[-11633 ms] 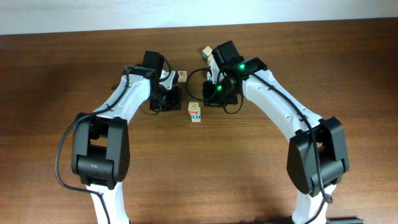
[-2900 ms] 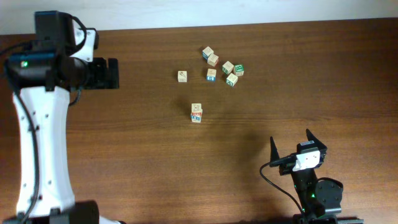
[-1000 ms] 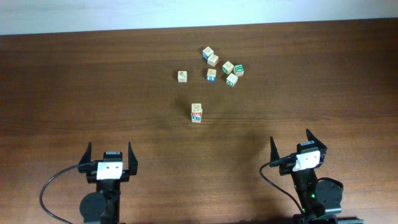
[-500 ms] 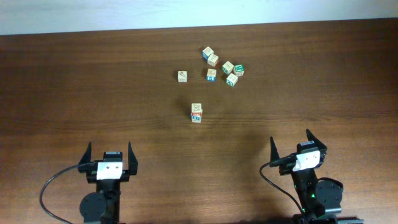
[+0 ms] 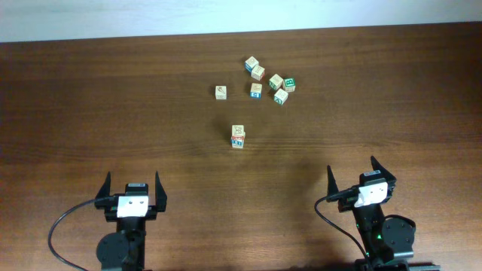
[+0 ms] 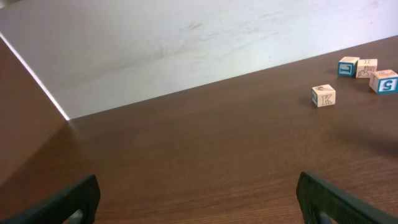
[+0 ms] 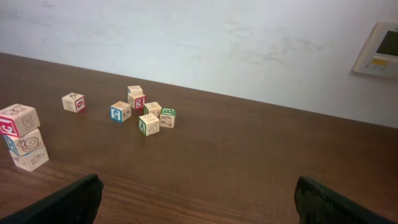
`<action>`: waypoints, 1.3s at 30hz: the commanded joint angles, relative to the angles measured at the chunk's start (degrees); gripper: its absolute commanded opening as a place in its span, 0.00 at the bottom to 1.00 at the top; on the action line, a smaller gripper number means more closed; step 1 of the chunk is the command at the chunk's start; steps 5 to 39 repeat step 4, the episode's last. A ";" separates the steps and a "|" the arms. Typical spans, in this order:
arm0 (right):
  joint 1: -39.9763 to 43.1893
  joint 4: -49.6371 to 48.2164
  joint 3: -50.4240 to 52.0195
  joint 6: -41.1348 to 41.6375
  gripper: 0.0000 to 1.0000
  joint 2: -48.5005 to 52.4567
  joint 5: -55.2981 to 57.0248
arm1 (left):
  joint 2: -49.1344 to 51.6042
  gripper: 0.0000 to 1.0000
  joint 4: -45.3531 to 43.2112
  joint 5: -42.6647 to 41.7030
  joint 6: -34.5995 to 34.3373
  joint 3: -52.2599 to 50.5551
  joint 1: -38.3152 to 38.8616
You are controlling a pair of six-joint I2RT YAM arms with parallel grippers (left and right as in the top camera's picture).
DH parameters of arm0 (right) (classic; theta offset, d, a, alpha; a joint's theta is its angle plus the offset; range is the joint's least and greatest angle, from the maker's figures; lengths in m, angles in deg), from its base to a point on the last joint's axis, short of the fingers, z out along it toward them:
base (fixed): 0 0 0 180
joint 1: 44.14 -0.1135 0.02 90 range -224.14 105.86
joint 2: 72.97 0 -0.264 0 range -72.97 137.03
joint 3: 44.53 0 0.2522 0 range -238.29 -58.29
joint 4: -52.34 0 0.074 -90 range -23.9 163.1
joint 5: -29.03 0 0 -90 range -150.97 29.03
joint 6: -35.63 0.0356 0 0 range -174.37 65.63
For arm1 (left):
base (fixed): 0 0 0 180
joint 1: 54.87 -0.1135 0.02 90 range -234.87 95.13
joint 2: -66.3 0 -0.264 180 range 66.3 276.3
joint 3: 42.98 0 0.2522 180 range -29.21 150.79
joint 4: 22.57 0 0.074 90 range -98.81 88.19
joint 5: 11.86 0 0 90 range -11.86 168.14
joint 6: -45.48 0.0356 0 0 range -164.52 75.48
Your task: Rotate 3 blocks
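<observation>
The three blocks stand in one small, slightly twisted stack [image 5: 239, 137] at the table's middle. The right wrist view shows it at the far left: a red-sided block [image 7: 18, 121] on top, a blue-sided block [image 7: 23, 144] under it and a plain tan block [image 7: 31, 160] at the bottom. My left gripper [image 5: 132, 181] sits open near the front edge, far from the stack, with only bare wood between its fingers [image 6: 74, 199]. My right gripper [image 5: 352, 166] is open too, at the front right, and holds nothing. The stack is outside the left wrist view.
Several loose letter cubes lie behind the stack: a lone tan cube [image 5: 220, 92] and a cluster [image 5: 269, 81] with blue, teal and green faces. A white wall [image 7: 205, 43] rises beyond the far table edge, with a small panel [image 7: 380, 46] on it.
Over the earlier frames both arms drew back from the blocks to the front edge. In the last second nothing has moved.
</observation>
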 commanded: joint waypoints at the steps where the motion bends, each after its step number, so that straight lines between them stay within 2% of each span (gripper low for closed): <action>1: 0.35 -0.02 0.52 0.02 0.98 -0.50 -0.50 | -0.50 0.99 -0.07 -0.46 1.07 -0.39 -0.02; 39: 0.35 -0.02 0.52 0.02 0.98 -0.48 -0.50 | -0.50 0.99 -0.07 -0.46 1.07 -0.39 -0.02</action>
